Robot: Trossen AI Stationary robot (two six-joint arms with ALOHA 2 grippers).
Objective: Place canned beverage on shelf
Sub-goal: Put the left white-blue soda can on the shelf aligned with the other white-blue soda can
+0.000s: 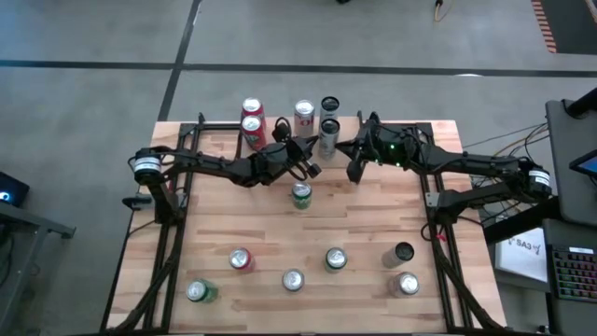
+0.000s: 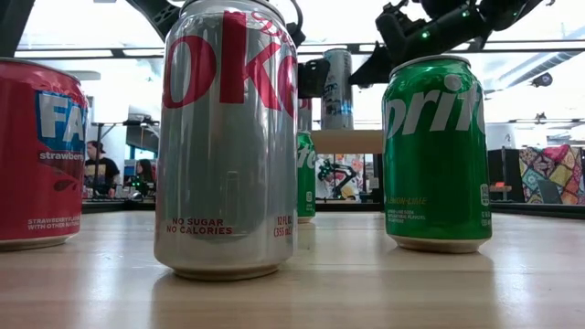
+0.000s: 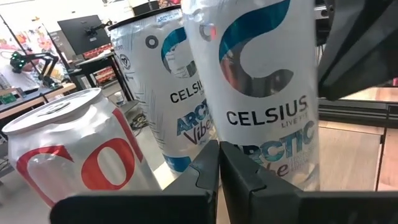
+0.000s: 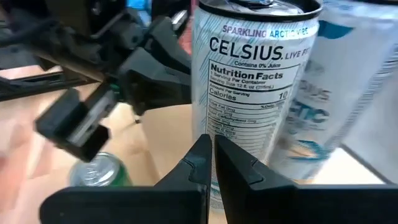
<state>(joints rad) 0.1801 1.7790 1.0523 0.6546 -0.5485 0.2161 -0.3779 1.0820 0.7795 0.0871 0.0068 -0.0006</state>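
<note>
The shelf (image 2: 352, 142) stands at the table's far middle. It carries two red cans (image 1: 252, 119), a silver Coke can (image 1: 304, 114) and two white Celsius cans. The nearer Celsius can (image 1: 328, 133) stands upright on its base. My left gripper (image 1: 314, 170) is shut and level, just to this can's left (image 3: 261, 93). My right gripper (image 1: 354, 174) is shut too, and comes at the same can (image 4: 249, 81) from the right. In the low view the two dark grippers flank the can (image 2: 336, 87). My left gripper has its shut fingertips (image 3: 210, 163) right at the nearer Celsius can's wall (image 3: 249, 163). I cannot tell whether they touch it. My right gripper has its shut fingertips (image 4: 202, 155) close against that can's wall (image 4: 233, 134). I cannot tell if they touch it.
A green can (image 1: 301, 194) stands on the table just below the grippers. Several more cans stand near the front edge: a Diet Coke (image 2: 228, 137), a Sprite (image 2: 437, 151), a Fanta (image 2: 37, 151) and others (image 1: 406, 284). Black frame rails (image 1: 173, 233) run along both table sides.
</note>
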